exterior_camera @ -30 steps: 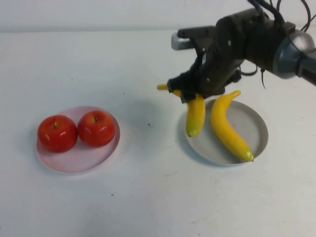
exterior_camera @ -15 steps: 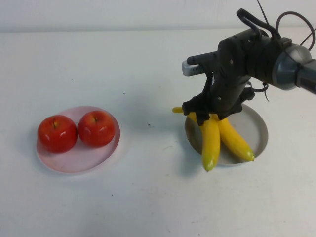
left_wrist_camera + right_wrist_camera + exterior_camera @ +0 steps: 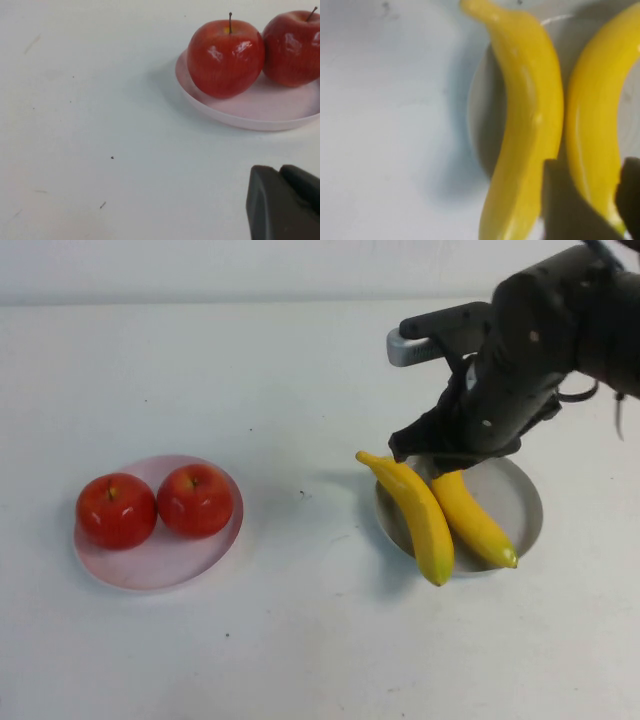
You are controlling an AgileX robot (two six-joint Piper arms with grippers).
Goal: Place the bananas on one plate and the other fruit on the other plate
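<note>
Across the white worktop (image 3: 300,640), the black right arm reaches in from two o'clock, and its right end effector (image 3: 432,452) hangs just over the far rim of the round shallow grey plate (image 3: 520,495) at three o'clock; whether its fingers are apart I cannot tell, and nothing is seen in its grip. At nine o'clock sits the round pale pink plate (image 3: 150,575), carrying two shiny red apples (image 3: 117,510) side by side and touching. Two glossy yellow toy bananas (image 3: 415,515) lie on the grey plate, touching along their length, the one toward the pink plate overhanging the rim at both ends. Near the pink plate, the left end effector (image 3: 285,205) hovers with its dark fingers closed together, holding nothing.
</note>
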